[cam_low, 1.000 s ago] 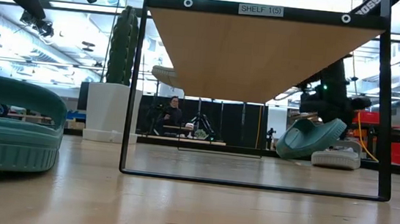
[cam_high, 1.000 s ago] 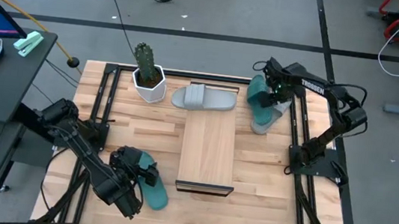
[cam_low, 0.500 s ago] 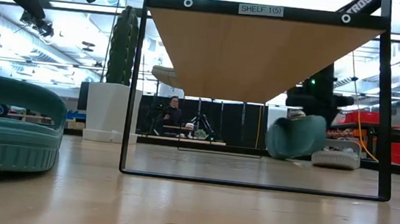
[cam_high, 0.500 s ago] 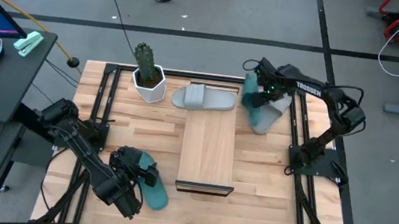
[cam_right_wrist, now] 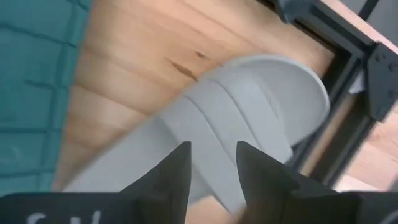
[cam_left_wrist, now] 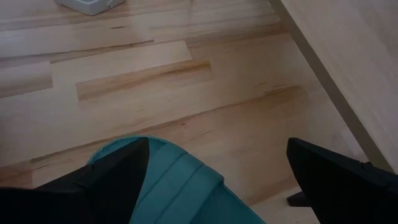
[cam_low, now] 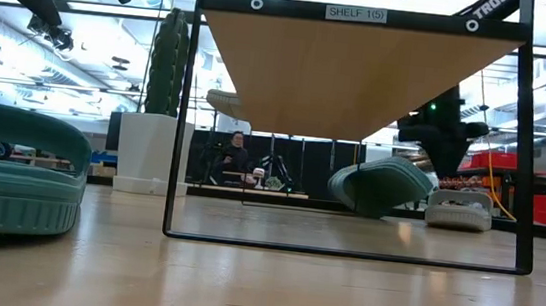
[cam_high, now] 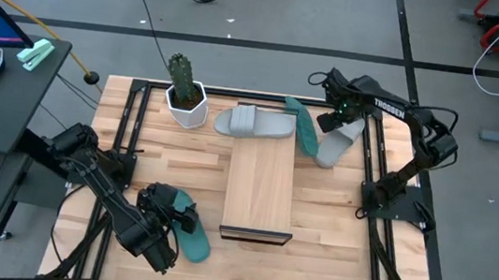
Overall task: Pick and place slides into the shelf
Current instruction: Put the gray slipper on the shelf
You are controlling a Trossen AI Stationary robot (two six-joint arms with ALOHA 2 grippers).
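One teal slide [cam_high: 301, 125] lies tilted at the far right. Its lower end is near the table and its raised end [cam_low: 420, 173] is beside my right gripper [cam_high: 327, 119]. That gripper points down, and its fingertips [cam_right_wrist: 213, 168] are a little apart with nothing between them. A grey slide [cam_high: 339, 145] lies on the table under it. Another grey slide [cam_high: 256, 123] rests on the far end of the shelf [cam_high: 260, 193]. My left gripper [cam_left_wrist: 211, 180] stands open at the near left, its fingers on either side of a second teal slide [cam_high: 188, 231]. My right gripper stands just right of the teal slide's raised end [cam_low: 420, 173]. I cannot tell whether a finger touches it. In the wrist view, bare wood shows between the teal slide [cam_right_wrist: 37, 93] and the nearest finger [cam_right_wrist: 161, 174].
A potted cactus [cam_high: 184, 95] stands at the far left of the table. Black frame rails [cam_high: 374, 164] run along the table's left and right sides. The shelf's black end frame [cam_low: 344, 250] stands near the front edge.
The teal slide at the right has swung toward the table's left and turned about. It hung below my right gripper before and now lies tilted beside it, with its lower end down near the table. The grey slide beneath now shows. My right gripper has shifted only a little.
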